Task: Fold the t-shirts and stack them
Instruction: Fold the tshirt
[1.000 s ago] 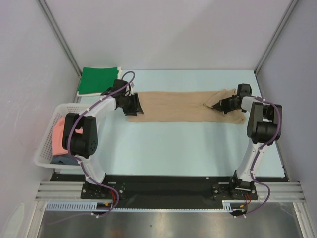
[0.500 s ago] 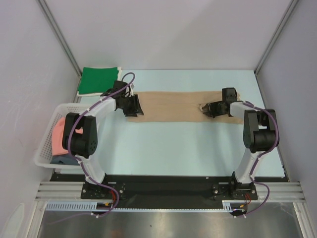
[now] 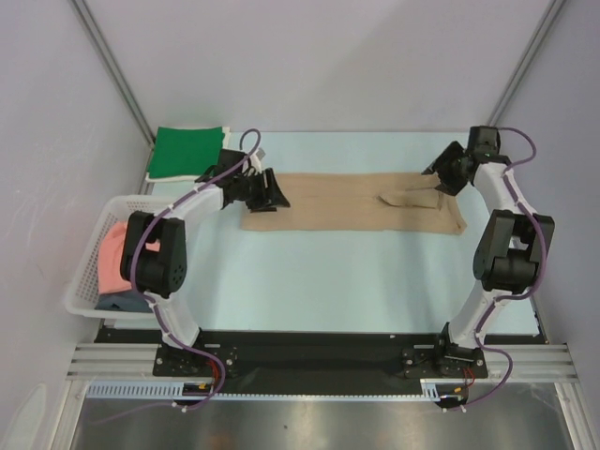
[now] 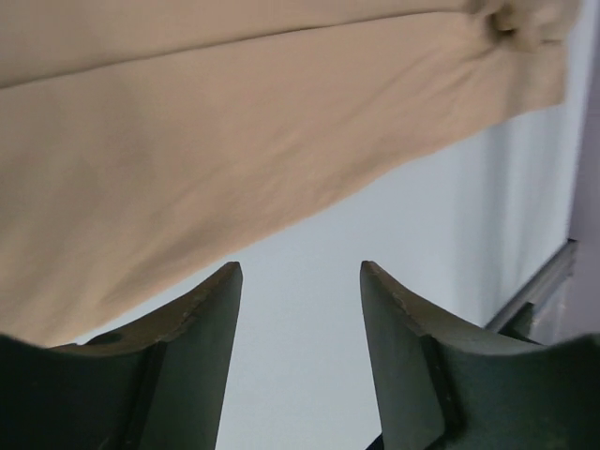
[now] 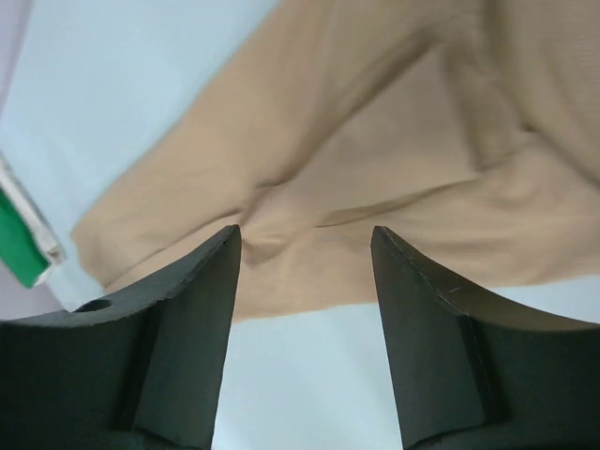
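The left pincer [image 3: 273, 192] has its jaws apart with nothing between them; in its wrist view the left pincer [image 4: 300, 286] hangs over bare counter just off one long edge of the tan t-shirt [image 4: 216, 141], its fingers [image 4: 202, 323] clear of the cloth; the right pincer [image 3: 439, 178] also stands parted and empty, up over the right end of the same shirt; from its own wrist camera the right pincer [image 5: 305, 258] looks down on rumpled folds of tan cloth [image 5: 394, 159], with no cloth between its fingers [image 5: 187, 309]; the tan t-shirt [image 3: 352, 200] lies as a long narrow band running left to right across the far half of the pale blue counter [image 3: 356, 281], flat along its left part and creased with a raised fold near its right end; the green t-shirt [image 3: 187, 150] lies folded flat at the far left corner, well apart from the tan one; at the left edge stands a white lattice basket [image 3: 82, 298], holding the salmon pink t-shirt [image 3: 112, 258] with the dark grey-blue t-shirt [image 3: 122, 302] beside it on the near side.
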